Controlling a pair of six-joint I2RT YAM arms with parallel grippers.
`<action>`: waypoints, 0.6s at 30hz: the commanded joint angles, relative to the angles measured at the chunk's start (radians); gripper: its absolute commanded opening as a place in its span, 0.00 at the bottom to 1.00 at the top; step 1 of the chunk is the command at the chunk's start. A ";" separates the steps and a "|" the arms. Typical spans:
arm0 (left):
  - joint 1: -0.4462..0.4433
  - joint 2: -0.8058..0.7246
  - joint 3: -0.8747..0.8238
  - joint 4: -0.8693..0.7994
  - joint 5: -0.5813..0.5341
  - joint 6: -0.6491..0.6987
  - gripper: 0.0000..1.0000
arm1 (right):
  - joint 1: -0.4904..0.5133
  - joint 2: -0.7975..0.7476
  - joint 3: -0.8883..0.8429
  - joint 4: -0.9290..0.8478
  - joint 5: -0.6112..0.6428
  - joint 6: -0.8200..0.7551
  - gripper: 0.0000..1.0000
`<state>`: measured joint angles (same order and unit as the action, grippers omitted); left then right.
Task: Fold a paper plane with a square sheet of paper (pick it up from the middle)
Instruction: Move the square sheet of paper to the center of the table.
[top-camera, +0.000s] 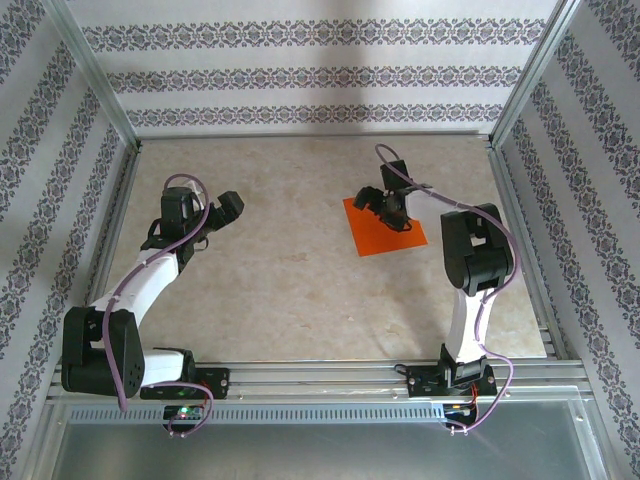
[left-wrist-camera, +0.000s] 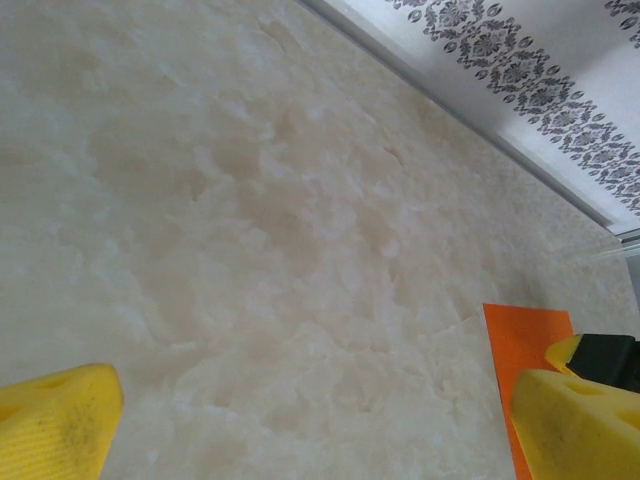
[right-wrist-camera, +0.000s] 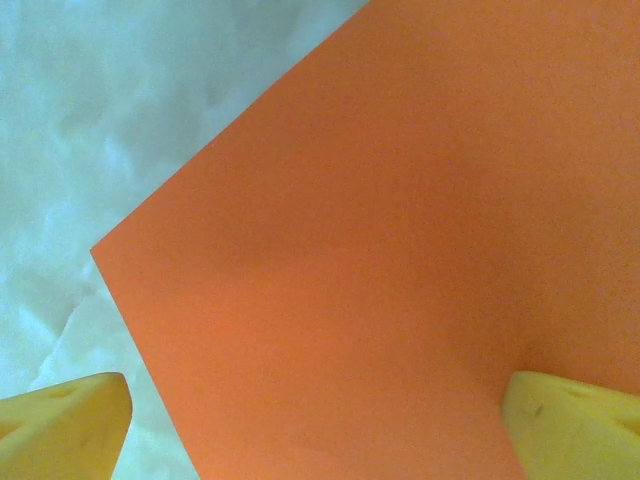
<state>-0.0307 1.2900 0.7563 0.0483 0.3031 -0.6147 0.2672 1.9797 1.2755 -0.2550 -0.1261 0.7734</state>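
The square sheet of paper (top-camera: 382, 230) lies flat and unfolded on the marble table top at the right of centre; it is bright orange-red. My right gripper (top-camera: 388, 207) hangs low over its far half, open, and in the right wrist view its yellow fingertips (right-wrist-camera: 65, 425) stand wide apart over the sheet (right-wrist-camera: 400, 260), one off its left edge, one over the paper. My left gripper (top-camera: 222, 212) is open above bare table at the left; its wrist view shows the sheet's corner (left-wrist-camera: 520, 350) at the right edge beside a yellow fingertip (left-wrist-camera: 575, 425). No folded plane is in view.
The marble table top (top-camera: 300, 280) is walled by patterned panels on metal frame posts at the left, back and right. An aluminium rail (top-camera: 320, 375) runs along the near edge with both arm bases on it.
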 joint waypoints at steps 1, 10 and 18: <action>0.010 0.010 0.033 -0.049 0.002 -0.005 1.00 | 0.100 -0.015 -0.086 -0.055 0.001 0.172 0.98; 0.010 0.036 0.062 -0.126 0.026 -0.007 1.00 | 0.430 -0.079 -0.229 0.062 0.109 0.764 0.96; 0.009 0.040 0.073 -0.176 0.081 0.001 0.99 | 0.540 -0.087 -0.167 0.104 0.108 0.871 0.95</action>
<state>-0.0307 1.3247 0.7929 -0.0711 0.3504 -0.6147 0.8165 1.8725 1.1034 -0.1070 -0.0158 1.5639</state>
